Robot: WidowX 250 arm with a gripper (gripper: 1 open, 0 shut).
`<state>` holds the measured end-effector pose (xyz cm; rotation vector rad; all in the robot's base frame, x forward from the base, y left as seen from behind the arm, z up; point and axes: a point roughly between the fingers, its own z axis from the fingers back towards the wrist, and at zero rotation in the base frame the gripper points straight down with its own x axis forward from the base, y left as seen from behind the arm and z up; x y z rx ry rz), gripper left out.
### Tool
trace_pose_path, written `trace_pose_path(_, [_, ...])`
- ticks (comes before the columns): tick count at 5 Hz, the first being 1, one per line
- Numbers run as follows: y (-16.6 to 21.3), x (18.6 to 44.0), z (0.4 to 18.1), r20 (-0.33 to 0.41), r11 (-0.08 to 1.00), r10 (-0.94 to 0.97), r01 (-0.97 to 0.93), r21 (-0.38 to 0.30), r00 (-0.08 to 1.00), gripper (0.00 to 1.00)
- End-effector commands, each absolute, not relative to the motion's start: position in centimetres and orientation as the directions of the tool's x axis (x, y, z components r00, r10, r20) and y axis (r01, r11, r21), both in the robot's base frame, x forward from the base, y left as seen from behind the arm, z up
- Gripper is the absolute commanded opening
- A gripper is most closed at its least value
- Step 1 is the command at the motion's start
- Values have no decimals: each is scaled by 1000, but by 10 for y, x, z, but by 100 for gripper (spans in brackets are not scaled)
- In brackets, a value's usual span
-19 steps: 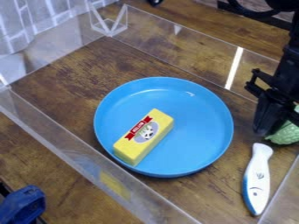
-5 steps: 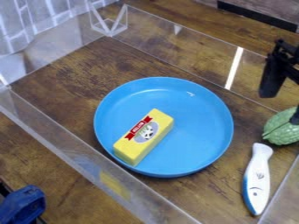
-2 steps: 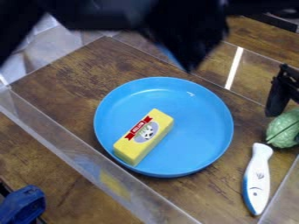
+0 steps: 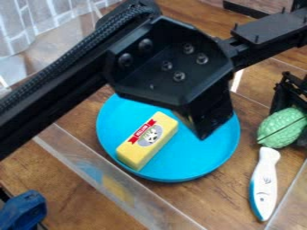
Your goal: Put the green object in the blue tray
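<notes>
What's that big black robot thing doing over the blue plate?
The robot arm is reaching across the blue tray toward the green object, a little toy vegetable lying on the table just right of the tray. The gripper is open right around it but hasn't grabbed it. A yellow block sits in the tray, and a white-and-blue fish toy lies beside it.

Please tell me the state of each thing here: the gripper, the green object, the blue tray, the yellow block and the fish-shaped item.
gripper: open, around the green object
green object: on table, outside tray
blue tray: holds only the yellow block
yellow block: lying flat in tray
fish-shaped item: lying on table
</notes>
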<state>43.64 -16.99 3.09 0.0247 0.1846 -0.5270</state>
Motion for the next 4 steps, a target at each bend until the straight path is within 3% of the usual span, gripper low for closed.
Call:
trace_pose_path(1, [-182,445,54,-117,874,-485,486,-27,867,0])
trace_pose_path(4, [-177,444,54,-121,889,-457,456,-41,881,0])
